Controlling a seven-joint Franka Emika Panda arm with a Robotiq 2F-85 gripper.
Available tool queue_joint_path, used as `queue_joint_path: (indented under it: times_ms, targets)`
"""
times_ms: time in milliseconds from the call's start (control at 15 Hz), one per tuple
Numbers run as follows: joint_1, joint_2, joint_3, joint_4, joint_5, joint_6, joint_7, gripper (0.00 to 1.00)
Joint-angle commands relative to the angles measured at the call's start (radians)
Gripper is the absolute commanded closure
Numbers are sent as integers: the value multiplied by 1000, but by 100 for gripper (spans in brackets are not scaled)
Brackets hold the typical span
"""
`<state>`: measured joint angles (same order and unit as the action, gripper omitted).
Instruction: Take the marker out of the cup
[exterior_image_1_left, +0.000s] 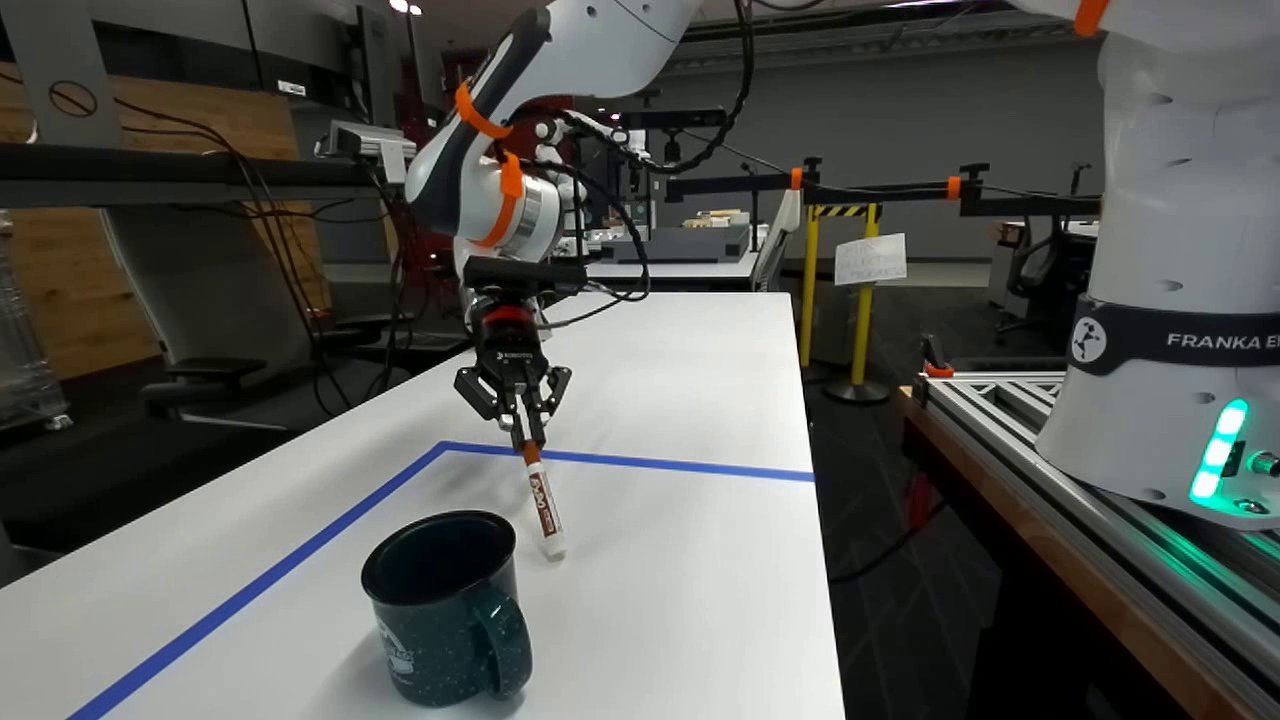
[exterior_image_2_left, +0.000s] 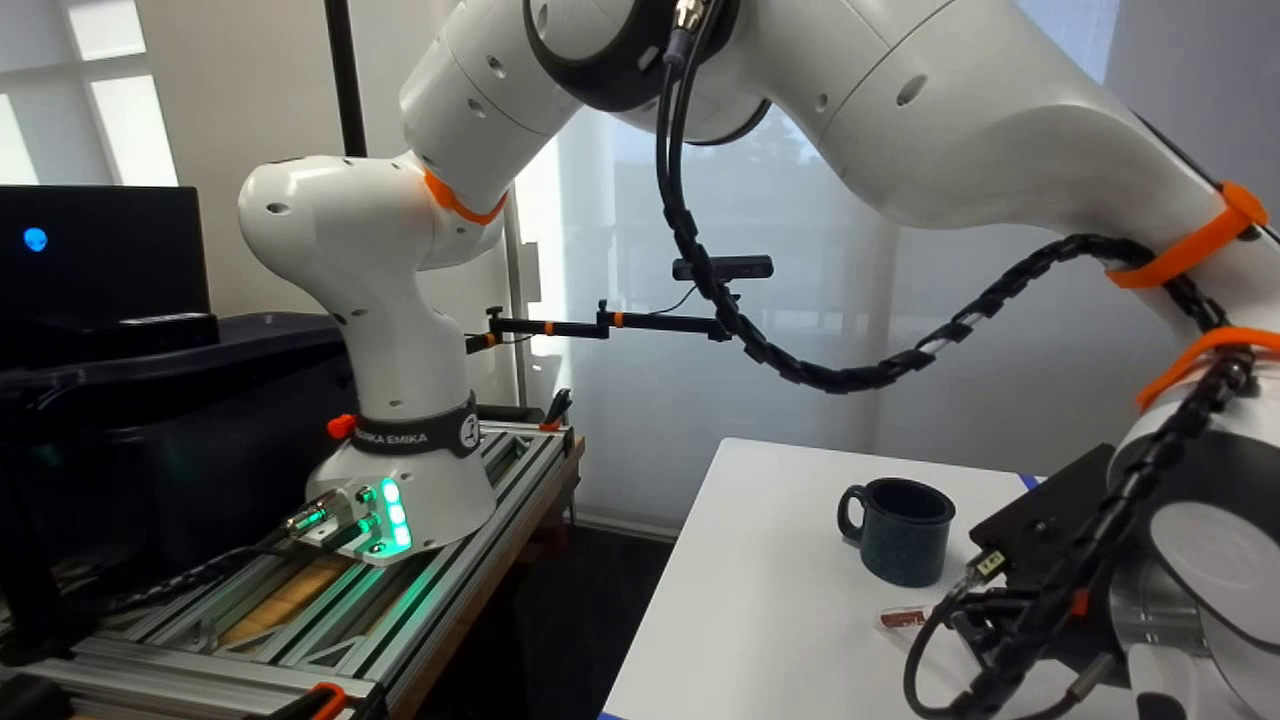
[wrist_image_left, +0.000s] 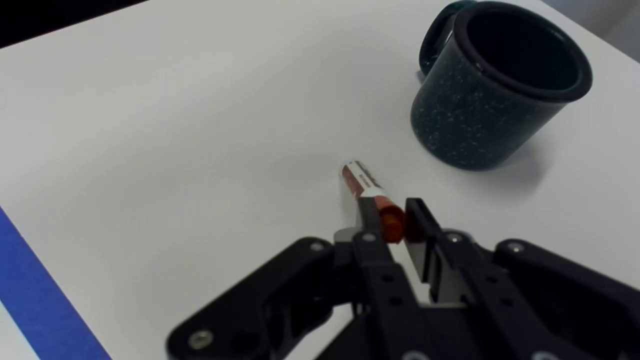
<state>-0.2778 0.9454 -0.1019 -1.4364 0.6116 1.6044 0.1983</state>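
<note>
White table (exterior_image_1_left: 680, 400), robot arm (exterior_image_1_left: 600, 50), gripper (exterior_image_1_left: 528, 440), teal cup (exterior_image_1_left: 440, 645) and a marker (exterior_image_1_left: 543, 503) outside it.
The arm extends over the table, gripper pointing down; the cup stands upright; the marker is grasped in the gripper by its orange-red end, slanting near the cup, white end lowest, though whether that end touches the table is hard to tell.

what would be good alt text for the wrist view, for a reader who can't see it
A black two-finger gripper holds a slim white and red marker by its orange-red end, clear of a speckled dark teal, round, handled mug standing upright at the picture's upper right. A straight blue strip crosses the white tabletop at lower left.
</note>
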Motion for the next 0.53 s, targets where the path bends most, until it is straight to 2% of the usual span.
queue_joint_path:
  times_ms: [0, 200, 467]
  targets:
    - [1, 69, -9, 100, -47, -33, 53, 95]
    - [8, 83, -11, 115, -82, 7, 52, 95]
    - [29, 44, -4, 76, -125, 134, 29, 95]
